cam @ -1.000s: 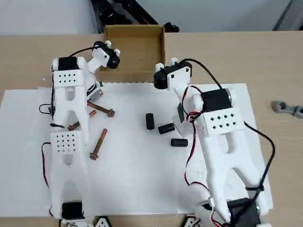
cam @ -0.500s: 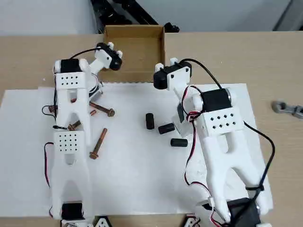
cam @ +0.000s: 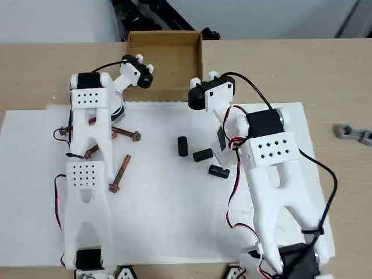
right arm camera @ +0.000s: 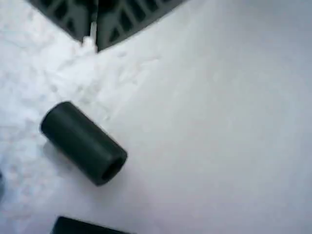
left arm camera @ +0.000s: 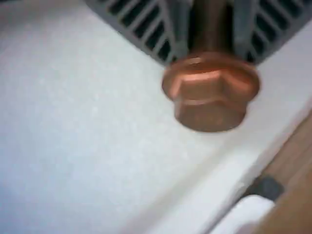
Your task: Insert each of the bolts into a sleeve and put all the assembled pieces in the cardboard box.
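Observation:
My left gripper (left arm camera: 213, 24) is shut on a copper bolt (left arm camera: 210, 90), whose hex head hangs just above the white foam sheet (left arm camera: 73, 126) near its edge. In the high view the left arm (cam: 92, 116) stands just in front of the cardboard box (cam: 165, 64). Loose copper bolts (cam: 125, 135) (cam: 119, 174) lie beside it, another partly hidden under the arm. Three black sleeves (cam: 183, 146) (cam: 203, 155) (cam: 218, 171) lie mid-sheet by the right arm. My right gripper (right arm camera: 95, 36) is shut and holds nothing, just above the foam beside a sleeve (right arm camera: 83, 144).
The foam sheet (cam: 168, 221) covers most of the wooden table. A metal tool (cam: 351, 132) lies on the bare wood at the far right. Dark equipment (cam: 145, 14) sits behind the box. Red and black cables trail along both arms.
The left arm has swung slightly right, toward the box's front corner, with the bolt in its gripper. The right arm has stayed put.

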`<state>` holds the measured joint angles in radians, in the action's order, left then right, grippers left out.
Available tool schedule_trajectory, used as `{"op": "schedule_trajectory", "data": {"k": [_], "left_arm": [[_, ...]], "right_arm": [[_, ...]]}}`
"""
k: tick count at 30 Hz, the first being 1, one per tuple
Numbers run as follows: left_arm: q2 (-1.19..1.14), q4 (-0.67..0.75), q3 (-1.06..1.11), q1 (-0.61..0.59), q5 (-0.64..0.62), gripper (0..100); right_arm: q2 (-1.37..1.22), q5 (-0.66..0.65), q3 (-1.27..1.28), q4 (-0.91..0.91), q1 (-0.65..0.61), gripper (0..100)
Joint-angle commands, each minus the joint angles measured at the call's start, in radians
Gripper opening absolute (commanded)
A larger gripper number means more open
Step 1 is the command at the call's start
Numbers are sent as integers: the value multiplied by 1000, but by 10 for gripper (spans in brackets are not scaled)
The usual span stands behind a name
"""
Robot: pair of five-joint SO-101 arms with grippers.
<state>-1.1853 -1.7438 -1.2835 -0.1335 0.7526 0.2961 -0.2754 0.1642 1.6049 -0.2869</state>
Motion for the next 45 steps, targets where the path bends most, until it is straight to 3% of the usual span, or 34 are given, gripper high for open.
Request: {"op": "schedule_trajectory", "data": {"k": [1,10,14,19,25,28,32,45], "left_arm": [[178,-14,127,-8,-11,5],[721,-9,590,3,-38,6],[954,-9,773,-3,-138,6],[1217,-8,974,-11,-278,6],[1478,-8,1056,-106,-493,6],[1603,-8,1058,-175,-560,6],[1737,-8,1109,-212,-580,6],[1953,51,1383,-212,-660,6]], "right_arm": [[12,-3,-43,7,8,7],[-25,44,-81,45,-45,4],[-93,61,-195,48,-48,4],[-285,206,-334,44,-61,8],[-479,287,-493,38,-203,12],[-552,350,-535,7,-262,67],[-645,400,-560,-35,-286,132],[-748,537,-569,-137,-283,136]]}}
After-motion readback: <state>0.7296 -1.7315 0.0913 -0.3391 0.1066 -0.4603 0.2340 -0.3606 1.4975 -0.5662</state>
